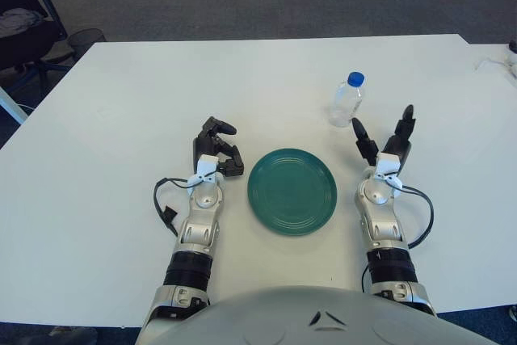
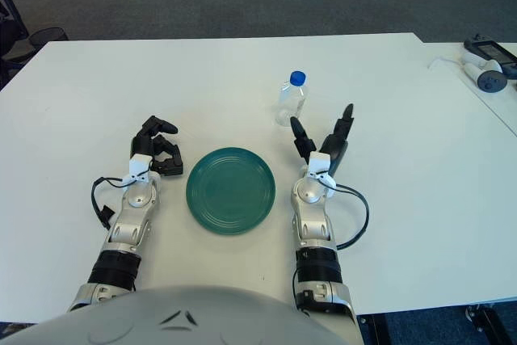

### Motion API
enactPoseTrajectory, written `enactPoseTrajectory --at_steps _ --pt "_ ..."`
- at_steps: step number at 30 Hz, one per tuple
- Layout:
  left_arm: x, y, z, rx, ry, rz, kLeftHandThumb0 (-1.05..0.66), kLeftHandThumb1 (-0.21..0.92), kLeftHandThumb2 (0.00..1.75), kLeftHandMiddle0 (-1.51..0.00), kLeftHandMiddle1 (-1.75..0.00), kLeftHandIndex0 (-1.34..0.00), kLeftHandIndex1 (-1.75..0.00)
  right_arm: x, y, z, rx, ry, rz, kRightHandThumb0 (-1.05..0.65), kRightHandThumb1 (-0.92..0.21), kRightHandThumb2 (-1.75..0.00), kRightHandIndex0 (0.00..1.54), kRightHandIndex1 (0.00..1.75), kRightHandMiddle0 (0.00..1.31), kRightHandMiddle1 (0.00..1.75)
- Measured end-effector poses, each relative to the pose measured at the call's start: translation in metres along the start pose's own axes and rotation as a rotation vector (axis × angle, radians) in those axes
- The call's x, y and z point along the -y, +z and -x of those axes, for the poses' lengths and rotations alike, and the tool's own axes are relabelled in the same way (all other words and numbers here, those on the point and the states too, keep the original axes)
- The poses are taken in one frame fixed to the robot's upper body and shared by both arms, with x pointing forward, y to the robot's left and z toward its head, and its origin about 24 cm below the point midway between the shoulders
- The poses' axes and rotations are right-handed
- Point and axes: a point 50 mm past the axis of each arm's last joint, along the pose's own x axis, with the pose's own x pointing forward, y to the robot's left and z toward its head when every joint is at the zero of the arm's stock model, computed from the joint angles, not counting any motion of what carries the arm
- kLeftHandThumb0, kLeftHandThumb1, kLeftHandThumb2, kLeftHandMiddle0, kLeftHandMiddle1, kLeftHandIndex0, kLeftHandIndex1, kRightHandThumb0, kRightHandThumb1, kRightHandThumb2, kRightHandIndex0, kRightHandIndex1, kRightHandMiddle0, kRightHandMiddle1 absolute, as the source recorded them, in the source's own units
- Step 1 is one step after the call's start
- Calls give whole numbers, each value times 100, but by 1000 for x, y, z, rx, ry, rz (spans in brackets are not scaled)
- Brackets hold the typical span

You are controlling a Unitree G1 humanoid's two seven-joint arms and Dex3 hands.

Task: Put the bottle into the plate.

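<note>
A clear plastic bottle (image 1: 346,101) with a blue cap stands upright on the white table (image 1: 121,103), behind and right of the green plate (image 1: 292,191). My right hand (image 1: 384,136) is to the right of the plate and just in front and right of the bottle, fingers spread open, not touching it. My left hand (image 1: 216,145) shows beside the plate's left edge with its fingers curled and holding nothing. The plate holds nothing.
A black chair (image 1: 24,30) stands off the table's far left corner. A white cable (image 1: 493,64) lies at the far right edge, and a white and dark device (image 2: 487,62) sits on the neighbouring table.
</note>
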Motion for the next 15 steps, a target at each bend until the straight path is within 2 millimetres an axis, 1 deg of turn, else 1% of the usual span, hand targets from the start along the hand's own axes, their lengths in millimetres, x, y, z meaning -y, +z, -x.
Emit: enactPoseTrajectory --at_steps 4,9,14,15 --pt "0 1 0 -3 2 0 0 -6 175 -89 -173 -68 -175 -1 -14 -10 -46 -27 51 -92 -92 -21 1 0 2 1" --pt "0 2 1 -4 5 -1 0 -6 175 -89 -173 -68 -175 -14 -11 -19 -32 -8 56 -94 -92 -18 1 0 3 3" --pt "1 2 1 -3 4 -2 0 -6 175 -88 -173 -68 -175 -26 -5 -19 -2 23 20 -95 -92 -17 2 1 4 5" --pt "1 2 1 -2 3 -1 0 -6 175 -88 -173 -68 -175 -28 -5 -18 1 30 15 -96 -92 -17 3 1 3 9"
